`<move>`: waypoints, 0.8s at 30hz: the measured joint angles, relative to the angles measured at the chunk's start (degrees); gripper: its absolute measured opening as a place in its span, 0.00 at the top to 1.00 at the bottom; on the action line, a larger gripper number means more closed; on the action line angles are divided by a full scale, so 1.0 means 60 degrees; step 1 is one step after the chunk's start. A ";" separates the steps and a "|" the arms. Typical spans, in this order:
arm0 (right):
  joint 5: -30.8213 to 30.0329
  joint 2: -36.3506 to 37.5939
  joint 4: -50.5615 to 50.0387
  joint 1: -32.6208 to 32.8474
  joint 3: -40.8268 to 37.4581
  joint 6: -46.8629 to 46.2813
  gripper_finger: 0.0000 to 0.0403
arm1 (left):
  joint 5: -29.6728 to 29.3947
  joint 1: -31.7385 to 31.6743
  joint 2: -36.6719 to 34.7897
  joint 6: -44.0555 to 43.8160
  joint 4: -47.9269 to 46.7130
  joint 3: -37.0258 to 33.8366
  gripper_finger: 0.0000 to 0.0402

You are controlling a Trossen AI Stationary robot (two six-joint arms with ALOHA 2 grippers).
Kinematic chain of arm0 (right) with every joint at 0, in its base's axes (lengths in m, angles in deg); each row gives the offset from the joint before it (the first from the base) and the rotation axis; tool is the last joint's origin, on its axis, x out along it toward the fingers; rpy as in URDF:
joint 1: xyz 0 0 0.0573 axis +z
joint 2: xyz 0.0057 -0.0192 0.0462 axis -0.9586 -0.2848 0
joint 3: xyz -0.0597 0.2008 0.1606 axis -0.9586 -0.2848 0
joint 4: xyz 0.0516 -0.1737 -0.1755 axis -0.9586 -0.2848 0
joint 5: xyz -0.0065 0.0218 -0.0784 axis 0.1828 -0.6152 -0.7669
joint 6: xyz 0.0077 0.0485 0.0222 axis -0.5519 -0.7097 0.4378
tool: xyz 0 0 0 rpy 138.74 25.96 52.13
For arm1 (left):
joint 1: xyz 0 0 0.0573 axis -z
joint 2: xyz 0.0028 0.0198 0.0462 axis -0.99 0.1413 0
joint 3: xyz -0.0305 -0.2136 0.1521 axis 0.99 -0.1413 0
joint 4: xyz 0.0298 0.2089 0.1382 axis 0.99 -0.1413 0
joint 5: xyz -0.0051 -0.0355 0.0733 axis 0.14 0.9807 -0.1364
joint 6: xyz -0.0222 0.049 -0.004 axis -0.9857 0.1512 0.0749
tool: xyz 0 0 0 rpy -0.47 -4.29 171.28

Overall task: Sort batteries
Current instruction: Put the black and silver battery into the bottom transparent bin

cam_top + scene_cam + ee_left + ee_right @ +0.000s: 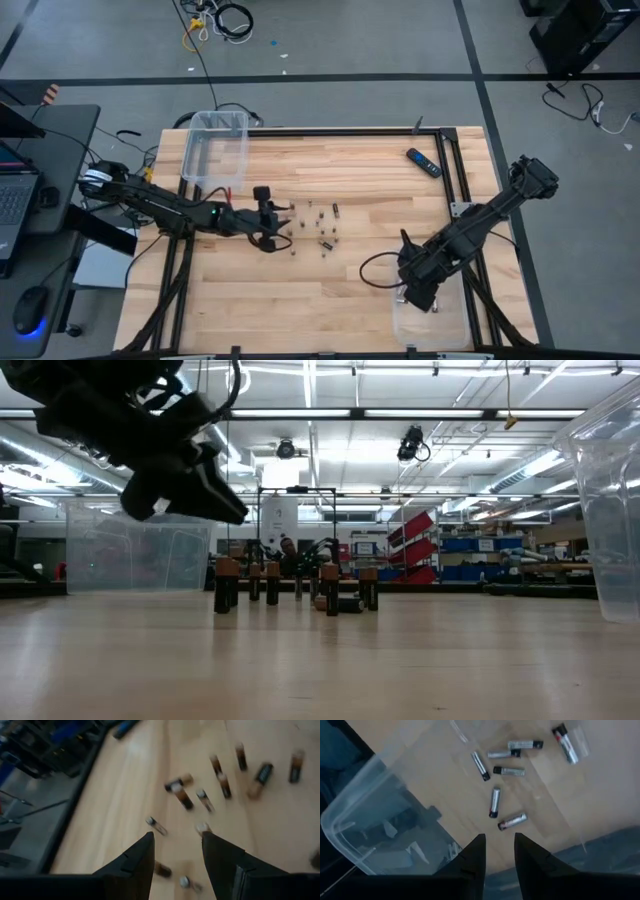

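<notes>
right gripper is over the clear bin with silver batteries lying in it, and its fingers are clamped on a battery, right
Not quite. The right gripper is over the clear bin with silver batteries lying in it, but its fingers hold nothing: the right wrist view shows them apart with an empty gap between them. The rest stands.

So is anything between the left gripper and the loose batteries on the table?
Nothing visible. The left gripper hangs open over the edge of the battery cluster, with only air between its fingers and the nearest cells.
</notes>
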 joint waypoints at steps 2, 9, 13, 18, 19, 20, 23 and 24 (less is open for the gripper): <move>-0.0145 0.0000 0.0050 -0.0087 0.0000 0.0186 0.78 | 0.0095 0.0000 0.0000 -0.0143 -0.0427 0.0000 0.59; -0.0688 0.0004 0.0099 -0.0359 0.0000 0.0779 0.78 | 0.0587 -0.0451 0.0000 -0.0213 -0.1167 -0.0145 0.59; -0.0927 0.0004 0.0130 -0.0468 0.0000 0.1010 0.78 | 0.1333 -0.0893 0.0000 -0.0149 -0.0980 -0.0478 0.59; -0.0976 0.0011 0.0130 -0.0551 0.0000 0.1212 0.78 | 0.2378 -0.1312 0.0000 0.0288 0.0181 -0.0901 0.59; -0.1005 0.0011 0.0130 -0.0574 0.0000 0.1222 0.78 | 0.2653 -0.1403 0.0000 0.0367 0.0518 -0.0987 0.59; -0.1025 0.0011 0.0130 -0.0591 0.0000 0.1225 0.78 | 0.2920 -0.1490 0.0000 0.0443 0.0792 -0.1071 0.59; -0.1044 0.0015 0.0134 -0.0606 0.0000 0.1225 0.78 | 0.3227 -0.1794 0.0000 0.0493 0.1016 -0.1262 0.59; -0.1047 0.0015 0.0134 -0.0606 0.0000 0.1225 0.78 | 0.3287 -0.1885 0.0000 0.0498 0.1047 -0.1291 0.59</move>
